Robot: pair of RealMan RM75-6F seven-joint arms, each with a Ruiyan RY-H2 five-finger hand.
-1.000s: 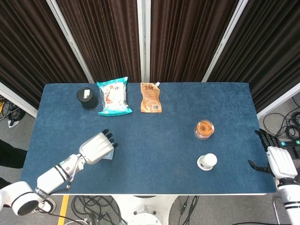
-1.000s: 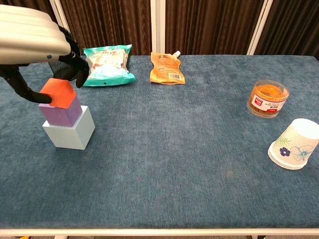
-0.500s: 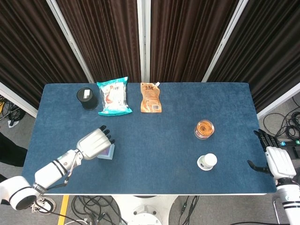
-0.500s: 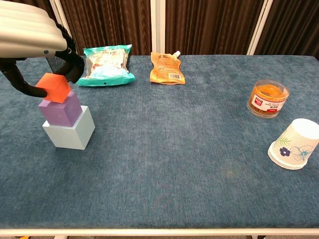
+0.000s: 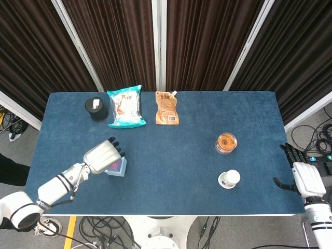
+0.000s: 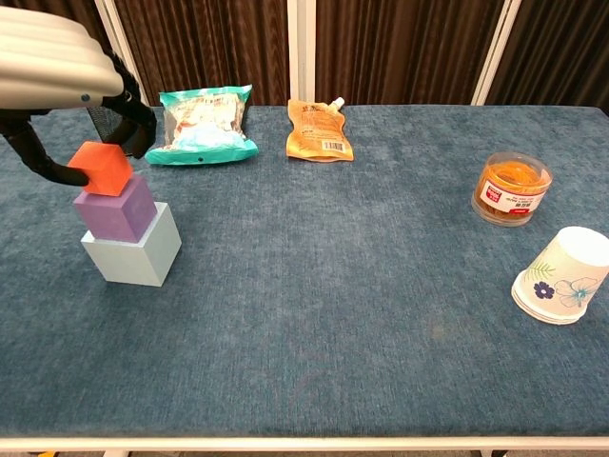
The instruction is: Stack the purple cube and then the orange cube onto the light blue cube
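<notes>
The orange cube [image 6: 101, 168] was pinched in the left hand [image 6: 57, 67], tilted over the purple cube [image 6: 116, 209] stacked on the light blue cube [image 6: 133, 251]. The right hand [image 5: 302, 175] hung spread beside the blue-carpeted table [image 6: 333, 286]; dark curtains [image 5: 207, 41] stood behind.

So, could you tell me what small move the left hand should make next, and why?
Probably square the orange cube and set it flat. The left hand holds it tilted, low over the purple cube, which already sits on the light blue cube.
</notes>
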